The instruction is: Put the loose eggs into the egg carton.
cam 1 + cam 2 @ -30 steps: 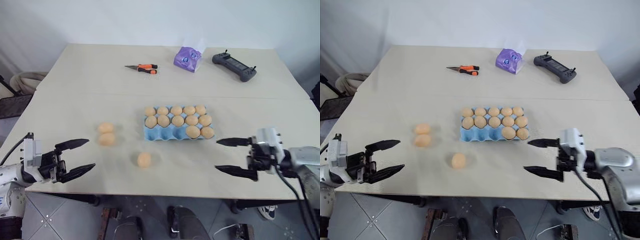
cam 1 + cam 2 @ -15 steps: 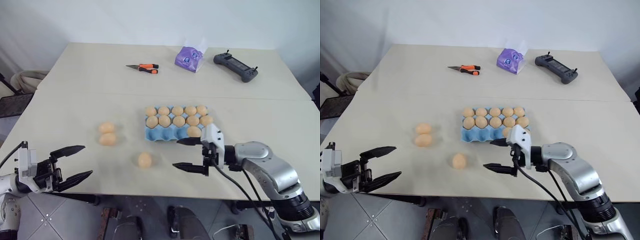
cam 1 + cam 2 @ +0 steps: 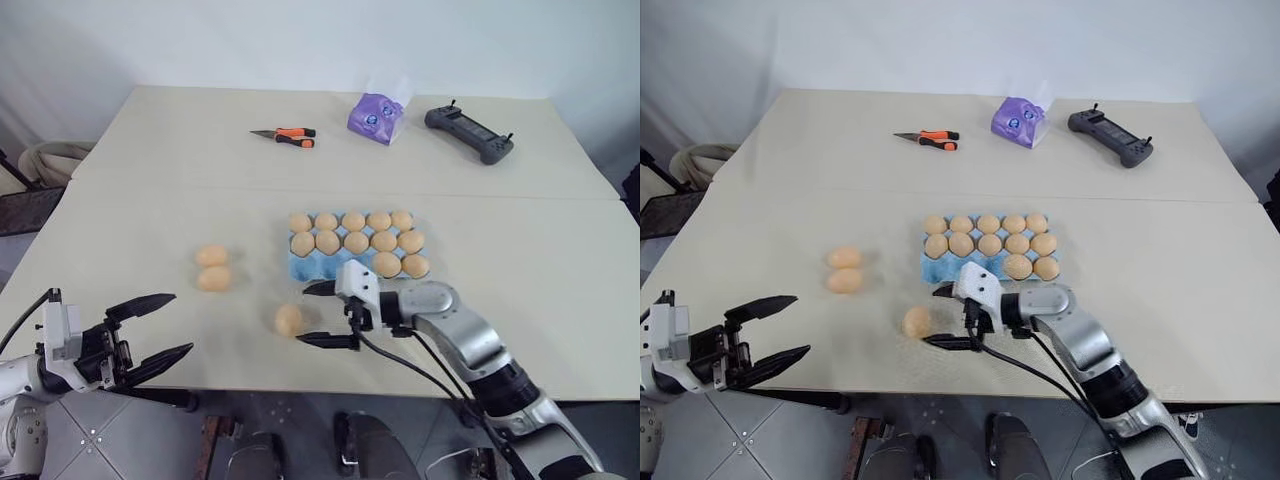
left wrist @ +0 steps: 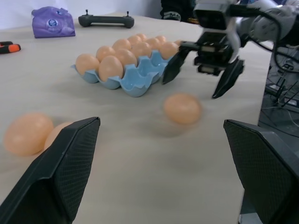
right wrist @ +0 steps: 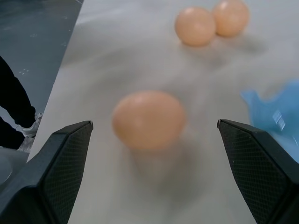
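R gripper (image 3: 318,314) spread wide, fingers either side of the lone egg (image 3: 288,319) just in front of the egg carton (image 3: 310,268), lined up to grab, not touching yet. Two more eggs (image 3: 212,268) sit left of carton, whose front row has cups free. L gripper (image 3: 150,327) also wide apart, empty, idle, well left of carton.

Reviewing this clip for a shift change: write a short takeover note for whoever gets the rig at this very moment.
Left gripper: open, empty, at the table's near left edge.
Right gripper: open, empty, fingers aimed at the nearest loose egg, not touching it.
Egg carton: mid-table, twelve eggs seated, three front cups free.
Two more loose eggs lie side by side to its left.
Done: twelve in.
Left: three loose eggs, nearest first.
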{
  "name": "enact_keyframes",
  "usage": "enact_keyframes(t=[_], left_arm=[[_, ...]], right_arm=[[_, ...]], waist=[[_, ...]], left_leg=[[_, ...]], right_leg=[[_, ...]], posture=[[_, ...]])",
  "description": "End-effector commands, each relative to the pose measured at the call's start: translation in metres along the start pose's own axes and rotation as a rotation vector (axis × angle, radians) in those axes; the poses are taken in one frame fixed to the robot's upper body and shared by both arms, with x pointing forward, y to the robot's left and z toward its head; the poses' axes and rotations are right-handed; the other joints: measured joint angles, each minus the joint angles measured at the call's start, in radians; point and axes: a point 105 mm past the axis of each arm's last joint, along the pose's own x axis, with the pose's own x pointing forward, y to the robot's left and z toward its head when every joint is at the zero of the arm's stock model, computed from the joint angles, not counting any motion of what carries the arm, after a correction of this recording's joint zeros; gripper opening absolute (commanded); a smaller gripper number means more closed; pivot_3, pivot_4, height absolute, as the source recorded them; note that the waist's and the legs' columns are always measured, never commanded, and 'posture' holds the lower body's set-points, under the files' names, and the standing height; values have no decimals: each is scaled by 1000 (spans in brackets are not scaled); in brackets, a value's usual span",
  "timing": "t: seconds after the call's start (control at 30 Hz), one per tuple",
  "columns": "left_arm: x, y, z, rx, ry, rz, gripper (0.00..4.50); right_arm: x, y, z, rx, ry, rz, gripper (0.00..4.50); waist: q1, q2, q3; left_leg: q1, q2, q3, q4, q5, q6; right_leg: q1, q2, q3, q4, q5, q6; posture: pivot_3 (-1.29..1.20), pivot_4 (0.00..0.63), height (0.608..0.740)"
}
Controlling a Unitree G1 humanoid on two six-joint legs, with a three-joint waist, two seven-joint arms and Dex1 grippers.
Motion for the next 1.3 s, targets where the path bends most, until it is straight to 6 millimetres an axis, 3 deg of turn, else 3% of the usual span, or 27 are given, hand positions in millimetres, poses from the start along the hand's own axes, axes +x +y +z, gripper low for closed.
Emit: enact_keyframes(t=[0.03,0.53,0.63,0.77,0.87,1.1,1.3], left_arm=[[-4,-1,9,28,-14,13,4500],[0,0,9,37,-25,27,4500],[0,0,9,40,-27,31,4500],[0,1,8,42,-30,36,4500],[1,1,8,43,-32,39,4500],[2,2,7,42,-37,47,4500],[3,4,5,42,-42,54,4500]], right_arm=[[9,5,11,-44,-31,19,4465],[26,10,5,-86,13,20,4465],[28,9,4,-86,13,14,3843],[28,9,8,-92,-4,12,2559],[26,9,15,-90,-34,18,2025],[3,-6,50,-67,-136,-32,1889],[-30,-42,48,-94,-61,-206,1889]], waist=[[0,0,0],[-2,0,0],[-2,0,0],[-2,0,0],[-2,0,0],[-2,0,0],[-1,0,0]], left_leg=[[0,0,0,0,0,0],[0,0,-1,-1,0,0],[0,0,-1,0,0,0],[0,0,-1,0,0,0],[0,0,-1,-1,0,0],[0,0,-1,0,0,0],[0,0,-1,-1,0,-1]], right_leg=[[0,0,0,0,0,0],[0,0,-1,0,0,0],[0,0,-1,0,0,-1],[0,0,-1,0,0,-1],[0,0,-1,0,0,-1],[0,0,0,0,0,-1],[0,0,-1,-1,0,-1]], posture=[[0,150,740],[0,150,740],[0,150,740],[0,150,740],[0,150,740],[0,150,740],[0,150,740]])
